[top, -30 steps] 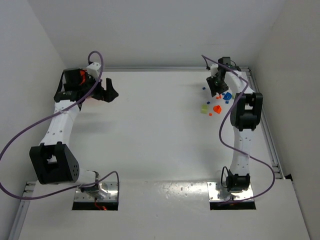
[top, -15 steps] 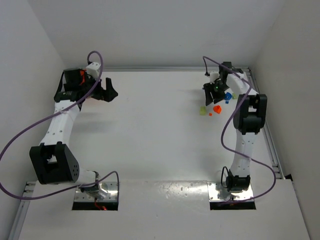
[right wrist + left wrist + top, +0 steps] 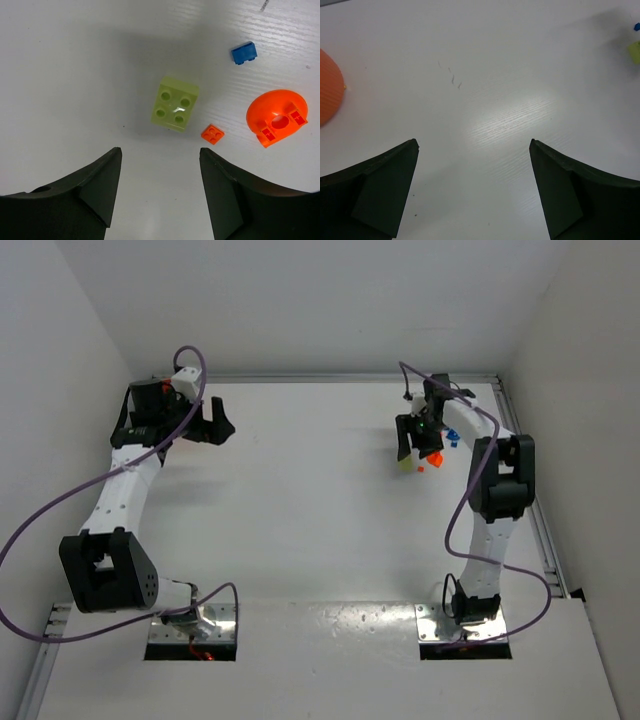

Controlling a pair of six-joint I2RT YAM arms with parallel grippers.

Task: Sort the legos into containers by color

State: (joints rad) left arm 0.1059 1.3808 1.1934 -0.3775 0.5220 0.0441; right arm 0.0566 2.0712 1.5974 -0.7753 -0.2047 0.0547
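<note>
Sorting is barely getting under way, as I am reading it. I am holding the right end effector (image 3: 159,196) open and empty low over the table (image 3: 300,500). A yellow-green two-by-two brick (image 3: 175,103) is lying studs-up just ahead of the gap between its jaws. A small orange plate (image 3: 212,133), a round orange piece (image 3: 277,117) and a small blue brick (image 3: 244,53) are lying loose beside it on the far right of the table. None of them is sitting in a container.

The left end effector (image 3: 472,190) is hanging wide open at the far left, gripping nothing. Only the curved side of an orange bowl (image 3: 327,95) is showing at the edge of its wrist camera, and I cannot tell whether anything is lying inside. The bowl is sitting well apart from the bricks, so every visible piece is waiting to be picked and carried across.
</note>
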